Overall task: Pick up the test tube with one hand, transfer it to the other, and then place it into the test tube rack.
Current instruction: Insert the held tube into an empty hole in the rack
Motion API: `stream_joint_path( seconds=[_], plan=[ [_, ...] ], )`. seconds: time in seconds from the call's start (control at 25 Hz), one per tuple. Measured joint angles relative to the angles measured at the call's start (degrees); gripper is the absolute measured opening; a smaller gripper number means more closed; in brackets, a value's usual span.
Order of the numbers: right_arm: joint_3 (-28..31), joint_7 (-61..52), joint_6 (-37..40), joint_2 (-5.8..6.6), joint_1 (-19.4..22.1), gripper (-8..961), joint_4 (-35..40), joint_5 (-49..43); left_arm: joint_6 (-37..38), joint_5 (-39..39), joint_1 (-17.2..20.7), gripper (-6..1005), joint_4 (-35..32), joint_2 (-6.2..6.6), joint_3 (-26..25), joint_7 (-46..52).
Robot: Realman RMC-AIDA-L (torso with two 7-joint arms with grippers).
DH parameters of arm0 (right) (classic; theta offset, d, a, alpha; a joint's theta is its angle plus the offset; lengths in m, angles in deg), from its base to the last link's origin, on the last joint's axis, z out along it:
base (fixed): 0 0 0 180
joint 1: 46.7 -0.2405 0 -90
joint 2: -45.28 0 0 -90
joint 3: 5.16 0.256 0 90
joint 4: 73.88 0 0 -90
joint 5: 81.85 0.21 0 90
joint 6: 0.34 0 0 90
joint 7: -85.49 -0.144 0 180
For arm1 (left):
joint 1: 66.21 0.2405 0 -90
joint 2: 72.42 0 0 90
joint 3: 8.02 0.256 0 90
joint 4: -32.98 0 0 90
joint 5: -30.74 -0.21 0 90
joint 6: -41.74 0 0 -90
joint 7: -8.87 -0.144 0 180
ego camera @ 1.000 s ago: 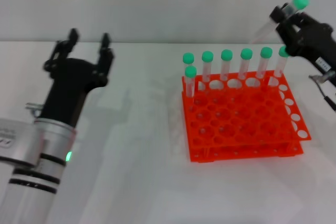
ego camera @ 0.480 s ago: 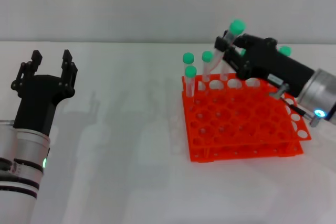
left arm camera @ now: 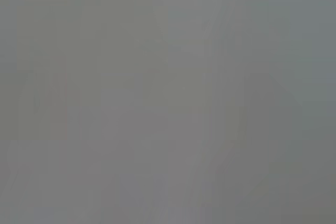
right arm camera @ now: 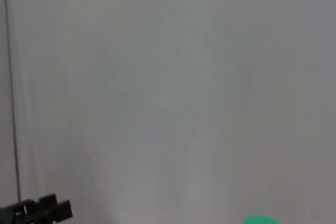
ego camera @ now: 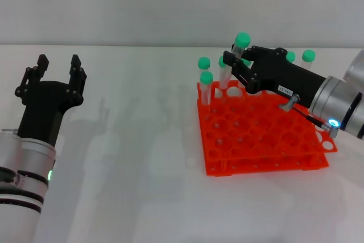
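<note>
My right gripper (ego camera: pixel 234 65) is shut on the test tube (ego camera: pixel 242 40), a clear tube with a green cap. It holds the tube tilted above the back left part of the orange-red test tube rack (ego camera: pixel 267 140). The tube's lower end is near the back row of holes; I cannot tell whether it is inside one. My left gripper (ego camera: pixel 56 68) stands open and empty at the far left, well away from the rack. In the right wrist view only a green cap (right arm camera: pixel 261 220) and a black gripper finger show at the picture's edge. The left wrist view shows nothing but plain grey.
Other green-capped tubes (ego camera: pixel 205 75) stand upright in the rack's back rows, three at the left end and more (ego camera: pixel 307 56) behind my right gripper and arm. The rack's front rows of holes hold nothing. White tabletop (ego camera: pixel 136 140) lies between the left gripper and the rack.
My right gripper has carried the tube left and down, from the rack's back right corner to above its back left part. The left arm drew back to the left and now holds still.
</note>
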Motion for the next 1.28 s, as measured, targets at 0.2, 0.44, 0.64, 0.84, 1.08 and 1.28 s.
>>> stream_joint_path(
  seconds=[0.2, 0.44, 0.64, 0.84, 1.08, 1.28],
  plan=[
    [0.3, 0.2, -0.6, -0.06, 0.2, 201, 0.1, -0.4, 0.5, 0.0, -0.1, 605, 0.2, 0.05, 0.0, 0.0],
    [0.3, 0.4, -1.7, -0.01, 0.3, 201, 0.1, -0.3, 0.6, -0.3, -0.3, 606, 0.4, 0.0, 0.0, 0.0],
    [0.0, 0.6, -3.1, -0.12, 0.3, 201, 0.1, -0.4, 1.1, -0.4, -0.6, 606, 0.7, -0.04, 0.0, 0.0],
    [-0.2, 0.6, -3.6, -0.35, 0.6, 202, 0.1, -0.4, 1.1, -0.5, -0.7, 607, 0.7, -0.07, 0.1, 0.0],
    [-1.0, 0.6, -3.8, -0.59, 0.7, 202, 0.0, -0.4, 1.1, -0.5, -0.8, 606, 0.8, -0.07, 0.1, 0.0],
    [-1.8, 0.7, -5.2, -0.74, 0.4, 201, 0.0, -0.4, 1.1, -0.4, -0.8, 605, 0.8, -0.07, 0.1, -0.1]
  ],
)
